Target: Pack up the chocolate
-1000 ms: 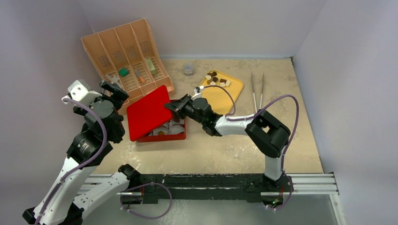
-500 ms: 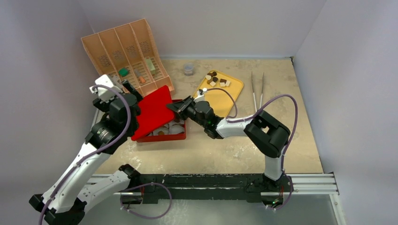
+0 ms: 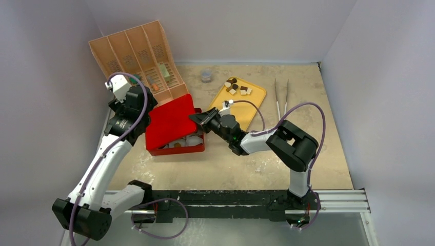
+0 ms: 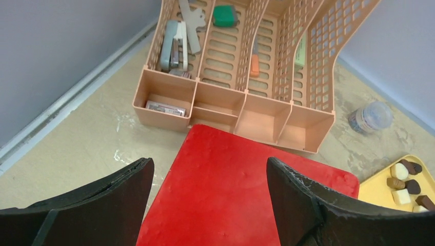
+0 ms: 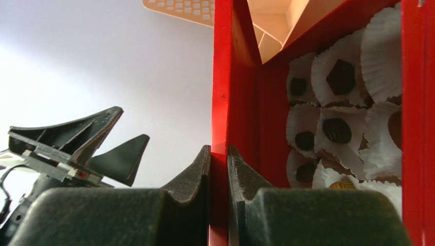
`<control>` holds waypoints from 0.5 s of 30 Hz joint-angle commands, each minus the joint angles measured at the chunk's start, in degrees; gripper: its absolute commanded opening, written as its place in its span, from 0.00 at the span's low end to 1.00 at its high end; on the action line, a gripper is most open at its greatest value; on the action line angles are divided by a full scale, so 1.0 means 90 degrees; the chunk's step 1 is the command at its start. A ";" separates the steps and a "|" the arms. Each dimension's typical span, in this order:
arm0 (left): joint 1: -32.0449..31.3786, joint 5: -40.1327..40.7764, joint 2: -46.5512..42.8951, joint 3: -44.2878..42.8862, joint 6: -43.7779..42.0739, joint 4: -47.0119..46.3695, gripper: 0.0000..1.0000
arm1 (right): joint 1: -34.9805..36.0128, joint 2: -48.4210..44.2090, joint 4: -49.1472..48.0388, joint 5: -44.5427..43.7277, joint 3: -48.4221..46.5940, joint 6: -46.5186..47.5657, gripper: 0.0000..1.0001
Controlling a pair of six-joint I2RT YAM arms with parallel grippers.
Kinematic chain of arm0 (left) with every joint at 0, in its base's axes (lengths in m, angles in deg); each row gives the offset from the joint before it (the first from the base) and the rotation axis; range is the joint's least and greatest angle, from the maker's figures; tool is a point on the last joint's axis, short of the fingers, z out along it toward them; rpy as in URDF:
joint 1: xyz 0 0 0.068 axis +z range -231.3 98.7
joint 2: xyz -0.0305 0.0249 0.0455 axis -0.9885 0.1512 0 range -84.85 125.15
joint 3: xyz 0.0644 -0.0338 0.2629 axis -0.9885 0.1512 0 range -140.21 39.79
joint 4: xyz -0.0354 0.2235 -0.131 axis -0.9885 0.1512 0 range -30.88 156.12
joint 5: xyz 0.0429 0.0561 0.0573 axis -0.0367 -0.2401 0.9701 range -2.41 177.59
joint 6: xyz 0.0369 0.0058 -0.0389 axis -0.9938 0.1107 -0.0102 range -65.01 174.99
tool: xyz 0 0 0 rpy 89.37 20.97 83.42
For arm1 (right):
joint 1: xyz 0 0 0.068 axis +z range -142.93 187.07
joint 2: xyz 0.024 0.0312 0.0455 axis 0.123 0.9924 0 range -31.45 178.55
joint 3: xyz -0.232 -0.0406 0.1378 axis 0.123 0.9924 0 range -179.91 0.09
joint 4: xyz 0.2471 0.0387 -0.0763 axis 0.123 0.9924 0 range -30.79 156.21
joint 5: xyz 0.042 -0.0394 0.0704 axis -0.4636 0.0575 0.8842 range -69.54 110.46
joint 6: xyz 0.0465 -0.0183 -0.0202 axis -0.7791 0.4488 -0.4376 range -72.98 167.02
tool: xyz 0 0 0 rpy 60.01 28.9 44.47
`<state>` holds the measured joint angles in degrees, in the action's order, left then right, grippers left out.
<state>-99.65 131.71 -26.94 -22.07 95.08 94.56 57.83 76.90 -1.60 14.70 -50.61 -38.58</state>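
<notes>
The red lid (image 3: 172, 123) lies tilted over the red box (image 3: 179, 149). My right gripper (image 3: 199, 117) is shut on the lid's right edge; the right wrist view shows the jaws pinching that thin red edge (image 5: 221, 102). Under the lid, dark chocolate pieces (image 5: 339, 77) sit in white paper cups inside the box. More chocolate (image 3: 237, 87) lies on the yellow tray (image 3: 254, 105). My left gripper (image 3: 134, 100) is open and empty above the lid's back left edge, and the lid (image 4: 225, 200) fills the gap between its fingers (image 4: 302, 205).
A peach slotted organiser (image 3: 136, 56) with small items stands against the back left, close behind the lid. A small jar (image 3: 206, 76) stands at the back. Tweezers (image 3: 281, 97) lie right of the yellow tray. Walls close in on the left and right.
My left arm has come down and a little to the right, over the lid's back left edge. The lid has shifted right and settled lower over the box, still held by the right gripper.
</notes>
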 commanded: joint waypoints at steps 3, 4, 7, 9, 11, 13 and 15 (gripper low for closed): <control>0.0505 -0.0863 0.0398 0.0178 0.0306 -0.0139 0.80 | -0.0096 -0.0350 -0.0824 -0.0226 0.0273 0.0022 0.00; 0.0547 -0.0860 0.0468 0.0231 0.0323 -0.0139 0.80 | -0.0096 -0.0350 -0.0850 -0.0215 0.0322 0.0010 0.00; 0.0698 -0.0893 0.0606 0.0436 0.0367 -0.0244 0.79 | -0.0120 -0.0390 -0.0912 -0.0178 0.0512 -0.0086 0.01; 0.0748 -0.0899 0.0670 0.0612 0.0387 -0.0338 0.78 | -0.0159 -0.0464 -0.0801 -0.0118 0.0589 -0.0058 0.06; 0.0776 -0.0885 0.0778 0.0748 0.0379 -0.0403 0.78 | -0.0180 -0.0540 -0.0695 -0.0090 0.0687 -0.0052 0.11; 0.0771 -0.0850 0.0897 0.0892 0.0370 -0.0472 0.77 | -0.0210 -0.0581 -0.0622 -0.0027 0.0752 -0.0054 0.16; 0.0788 -0.0845 0.1072 0.1013 0.0382 -0.0533 0.77 | -0.0229 -0.0601 -0.0494 0.0063 0.0786 -0.0072 0.20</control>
<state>-93.05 124.17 -19.19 -14.55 97.55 93.20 56.63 74.96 -4.80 15.14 -44.23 -39.52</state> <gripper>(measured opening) 0.775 0.173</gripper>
